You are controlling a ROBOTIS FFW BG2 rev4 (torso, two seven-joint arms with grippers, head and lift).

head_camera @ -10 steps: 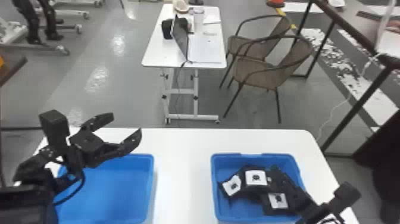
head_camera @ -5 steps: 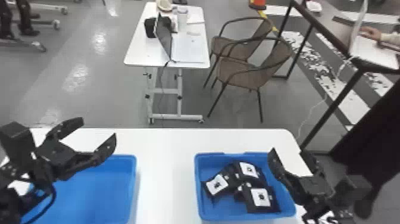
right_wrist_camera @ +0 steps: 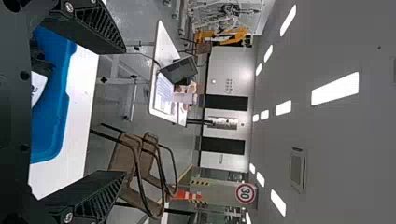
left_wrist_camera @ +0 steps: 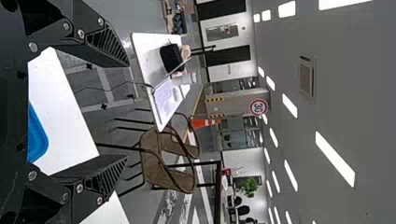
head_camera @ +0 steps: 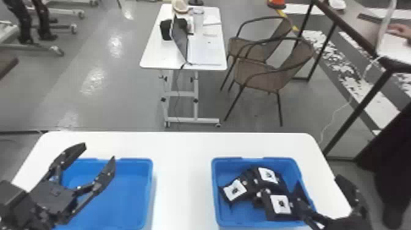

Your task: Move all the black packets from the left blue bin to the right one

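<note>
Item, three black packets [head_camera: 235, 190], heaped at the lower right of the head view inside the right bin [head_camera: 215, 189], overlapping, labels up. Item, left bin [head_camera: 149, 183], lower left on the white bench [head_camera: 183, 183]. Item, right gripper [head_camera: 318, 180], lower right: fingers apart, drawn back rightward from over the packets since the first frame; the inner finger now lies across the bin's right wall, near the lowest packet, contact uncertain. Item, left gripper [head_camera: 99, 153], over the left bin: fingers apart, nothing between them, shifted left and lower against that bin. Assessment: with the right gripper backing off, the last placing is probably done and the transfer complete or nearly so; the left arm masks part of its bin, so a straggler cannot be excluded. Markings: white labels [head_camera: 280, 204], each with a dark central emblem, no wording legible; one round red-rimmed sign [left_wrist_camera: 258, 107] in the background.
</note>
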